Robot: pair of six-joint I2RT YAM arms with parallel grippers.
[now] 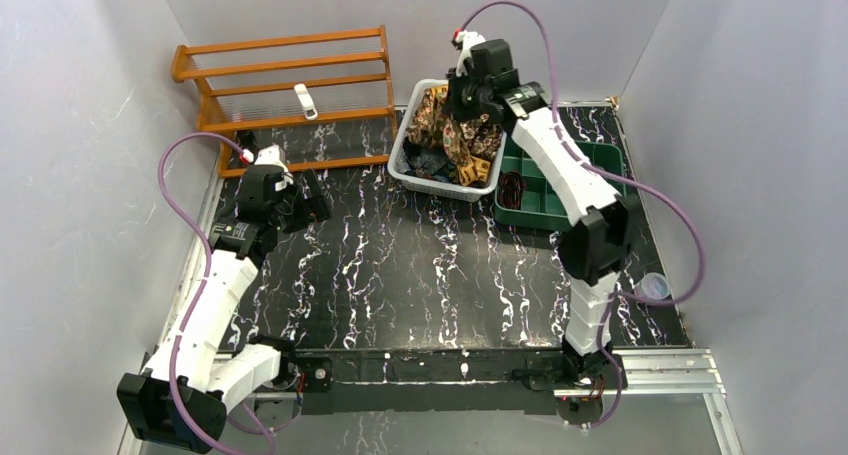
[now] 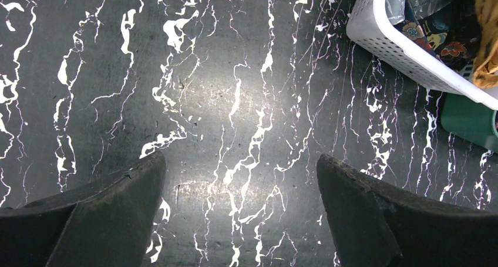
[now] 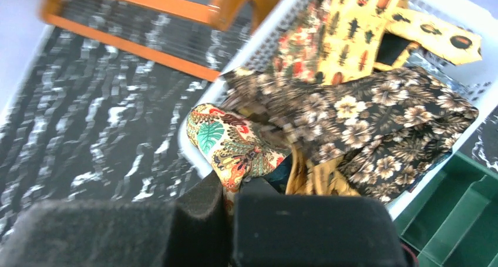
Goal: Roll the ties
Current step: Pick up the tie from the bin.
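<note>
Several patterned ties lie heaped in a white basket [image 1: 410, 175]. A brown floral tie [image 3: 376, 111], a yellow beetle-print tie [image 3: 352, 32] and a red-orange tie with a green leaf [image 3: 235, 144] show in the right wrist view. My right gripper [image 3: 229, 199] is shut on the red-orange tie and holds it over the basket [image 3: 194, 155]. In the top view that gripper [image 1: 462, 103] is above the heap [image 1: 440, 125]. My left gripper [image 2: 241, 185] is open and empty above bare tabletop; in the top view it [image 1: 310, 200] is far left of the basket.
A green divided tray [image 1: 560, 190] stands right of the basket, with a dark coil [image 1: 511, 188] in one compartment. An orange wooden rack [image 1: 290, 85] stands at the back left. A clear cup [image 1: 655, 287] sits at the right table edge. Grey walls close in both sides.
</note>
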